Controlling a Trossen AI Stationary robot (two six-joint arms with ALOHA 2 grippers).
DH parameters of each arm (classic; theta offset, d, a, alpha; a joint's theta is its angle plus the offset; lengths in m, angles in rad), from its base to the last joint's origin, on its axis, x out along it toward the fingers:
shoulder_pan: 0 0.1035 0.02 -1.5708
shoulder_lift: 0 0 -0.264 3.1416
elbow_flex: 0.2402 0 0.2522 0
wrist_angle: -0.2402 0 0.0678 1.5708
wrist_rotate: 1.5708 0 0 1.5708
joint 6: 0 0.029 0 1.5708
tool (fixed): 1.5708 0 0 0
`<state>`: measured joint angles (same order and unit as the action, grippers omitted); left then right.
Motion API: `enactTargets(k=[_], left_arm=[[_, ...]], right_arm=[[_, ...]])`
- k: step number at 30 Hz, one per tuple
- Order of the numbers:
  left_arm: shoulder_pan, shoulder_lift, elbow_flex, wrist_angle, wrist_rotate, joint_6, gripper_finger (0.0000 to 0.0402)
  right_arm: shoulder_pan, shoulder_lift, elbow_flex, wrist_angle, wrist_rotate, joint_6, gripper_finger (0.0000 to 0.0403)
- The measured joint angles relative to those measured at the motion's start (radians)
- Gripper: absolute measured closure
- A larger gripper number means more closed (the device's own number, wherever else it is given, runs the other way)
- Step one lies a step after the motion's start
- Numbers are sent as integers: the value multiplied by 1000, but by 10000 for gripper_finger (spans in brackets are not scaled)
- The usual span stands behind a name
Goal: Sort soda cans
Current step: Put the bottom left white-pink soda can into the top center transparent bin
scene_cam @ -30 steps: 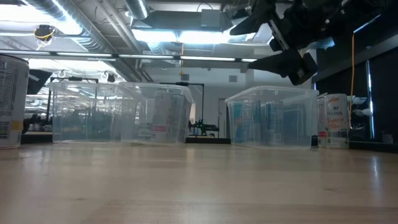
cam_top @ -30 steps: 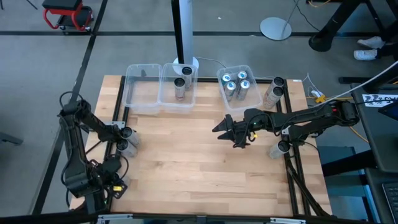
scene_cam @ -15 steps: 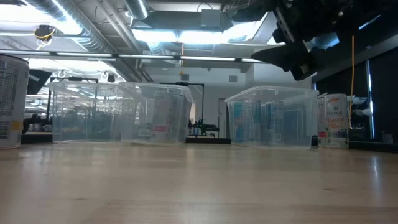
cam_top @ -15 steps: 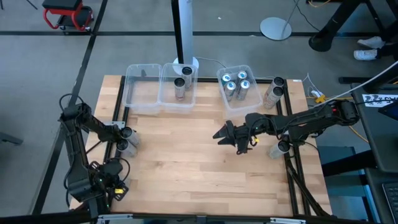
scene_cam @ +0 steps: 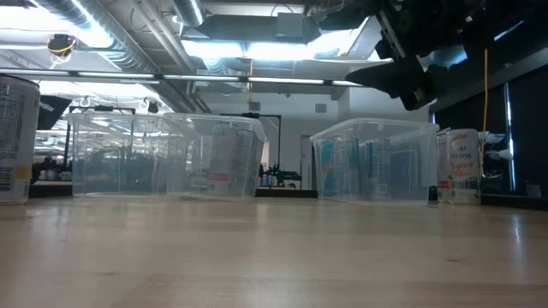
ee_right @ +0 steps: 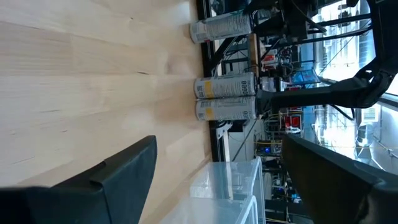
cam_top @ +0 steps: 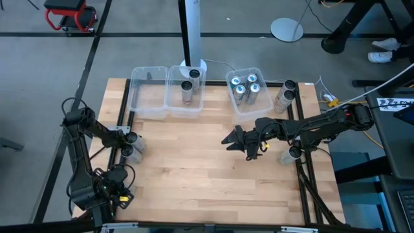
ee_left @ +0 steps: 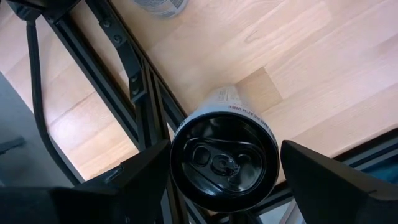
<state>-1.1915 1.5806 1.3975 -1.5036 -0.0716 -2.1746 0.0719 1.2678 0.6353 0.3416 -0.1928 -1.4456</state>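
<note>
Nearby, a black-topped metal can stood at the wooden table's left edge between the left gripper's spread fingers, ungripped. The right gripper hung spread and empty mid-table. Blue-topped cans filled a clear plastic bin.

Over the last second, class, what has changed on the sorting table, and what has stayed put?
The right gripper shifted slightly toward the table's near edge, open and empty. The left gripper stayed open around a dark-topped can at the table's left edge. Cans and bins unchanged.
</note>
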Motion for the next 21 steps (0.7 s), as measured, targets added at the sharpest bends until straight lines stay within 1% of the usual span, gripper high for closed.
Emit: enactTargets(k=[3,21], left_arm=[[0,0,0,-4,-3,15,109],[1,1,0,-24,-2,-23,109]], right_arm=[[0,0,0,0,0,0,61],[0,0,0,0,0,0,61]])
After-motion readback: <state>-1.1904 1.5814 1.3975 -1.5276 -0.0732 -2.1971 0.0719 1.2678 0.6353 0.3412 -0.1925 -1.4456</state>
